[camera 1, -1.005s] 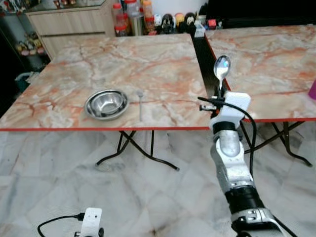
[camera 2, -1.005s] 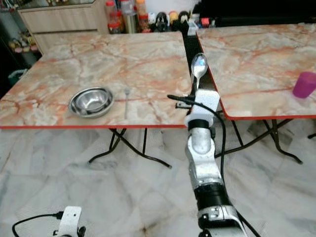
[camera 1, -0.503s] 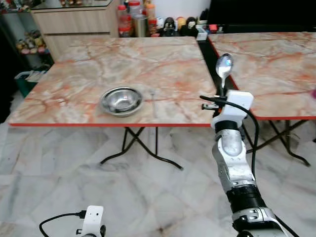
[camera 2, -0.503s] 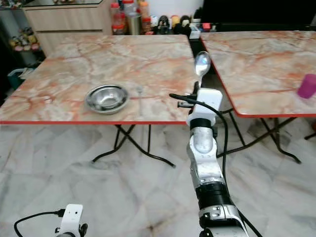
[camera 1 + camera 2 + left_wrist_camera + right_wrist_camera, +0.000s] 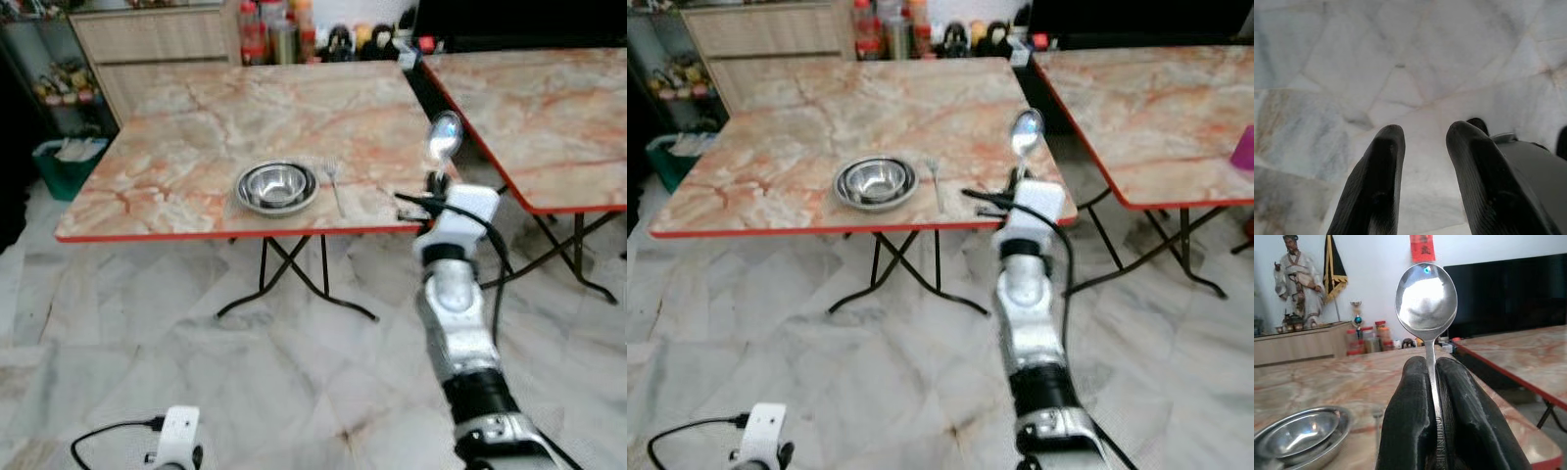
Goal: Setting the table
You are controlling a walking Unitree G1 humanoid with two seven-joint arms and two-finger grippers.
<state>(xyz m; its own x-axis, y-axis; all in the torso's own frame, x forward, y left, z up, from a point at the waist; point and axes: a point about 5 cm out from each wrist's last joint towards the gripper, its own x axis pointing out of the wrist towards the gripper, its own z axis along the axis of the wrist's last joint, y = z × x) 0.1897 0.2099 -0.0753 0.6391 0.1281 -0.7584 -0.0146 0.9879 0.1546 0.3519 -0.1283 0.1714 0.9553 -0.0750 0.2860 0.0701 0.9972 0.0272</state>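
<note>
Right gripper (image 5: 1432,396) is clamped on the spoon (image 5: 1426,296) handle, holding it upright with the bowl end up, off the near right corner of the marble table (image 5: 196,147). Steel bowl (image 5: 277,186) sits left and slightly farther in, with a fork (image 5: 334,184) just beside its right side, long axis running near-to-far, so the spoon likely has to tip flat and parallel to it. Left gripper (image 5: 1422,161) hangs idle over the floor, fingers apart and empty; right arm is nearer.

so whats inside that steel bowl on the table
Nothing can be seen in the steel bowl: only its shiny inner surface shows. It seems to sit nested in a second bowl, so anything between them is hidden. A fork lies beside it on the table.
</note>
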